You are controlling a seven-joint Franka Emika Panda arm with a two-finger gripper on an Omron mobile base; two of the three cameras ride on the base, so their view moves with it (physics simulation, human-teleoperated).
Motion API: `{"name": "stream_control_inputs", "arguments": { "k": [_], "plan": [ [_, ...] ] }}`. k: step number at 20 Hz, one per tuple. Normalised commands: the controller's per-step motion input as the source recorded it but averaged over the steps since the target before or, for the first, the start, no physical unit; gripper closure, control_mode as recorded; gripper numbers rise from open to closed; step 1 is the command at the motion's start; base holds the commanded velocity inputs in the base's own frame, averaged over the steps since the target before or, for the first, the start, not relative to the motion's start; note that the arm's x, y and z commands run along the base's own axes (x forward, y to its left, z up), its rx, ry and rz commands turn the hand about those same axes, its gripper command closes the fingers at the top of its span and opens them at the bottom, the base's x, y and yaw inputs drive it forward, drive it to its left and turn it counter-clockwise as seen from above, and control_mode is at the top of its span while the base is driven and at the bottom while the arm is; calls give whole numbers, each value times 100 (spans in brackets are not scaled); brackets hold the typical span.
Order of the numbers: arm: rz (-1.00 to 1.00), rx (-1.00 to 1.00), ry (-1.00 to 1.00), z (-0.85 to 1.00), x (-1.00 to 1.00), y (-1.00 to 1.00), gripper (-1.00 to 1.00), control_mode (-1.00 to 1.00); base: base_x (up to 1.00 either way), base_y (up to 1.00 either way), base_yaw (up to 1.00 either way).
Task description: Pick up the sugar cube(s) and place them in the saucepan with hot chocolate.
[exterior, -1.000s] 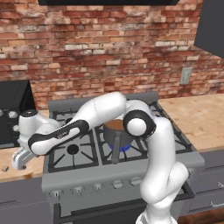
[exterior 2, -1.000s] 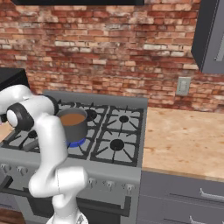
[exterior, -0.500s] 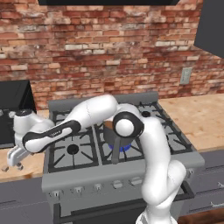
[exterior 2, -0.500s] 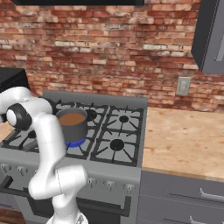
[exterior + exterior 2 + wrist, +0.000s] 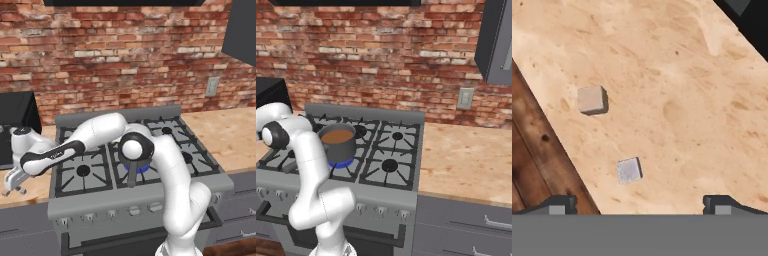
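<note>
Two tiny pale sugar cubes lie on the wooden counter [image 5: 682, 100] in the hand view. One sugar cube [image 5: 592, 99] is farther off, the other sugar cube [image 5: 629, 170] sits close ahead, left of the midline between my fingertips. My gripper [image 5: 638, 205] is open, jaws wide apart, nothing between them. In the left base view the gripper [image 5: 12, 186] hangs low over the counter left of the stove. The dark grey saucepan [image 5: 337, 142] with brown liquid stands on the front middle burner; its handle [image 5: 132, 176] pokes out below my elbow.
A black appliance [image 5: 15, 125] stands on the counter behind the gripper, and its dark corner [image 5: 747, 20] shows in the hand view. The counter's front edge runs close beside the cubes, with dark wood floor [image 5: 532, 150] beyond it. The stove [image 5: 381, 160] lies to the right.
The arm has stretched further left and the gripper has dropped a little toward the counter left of the stove. The saucepan has not moved.
</note>
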Motion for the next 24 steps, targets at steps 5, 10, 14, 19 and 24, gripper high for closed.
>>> {"name": "stream_control_inputs", "arguments": {
  "k": [5, 10, 14, 19, 24],
  "plan": [
    [0, 0, 0, -15, 0, 17, -100, -100, 0, 0, 0],
    [0, 0, 0, -16, 0, 12, -100, -100, 0, 0, 0],
    [0, 0, 0, -13, 4, 5, -100, -100, 0, 0, 0],
    [0, 0, 0, -3, 1, 2, -100, -100, 0, 0, 0],
    [0, 0, 0, 0, -6, -3, -100, -100, 0, 0, 0]
  ]
}}
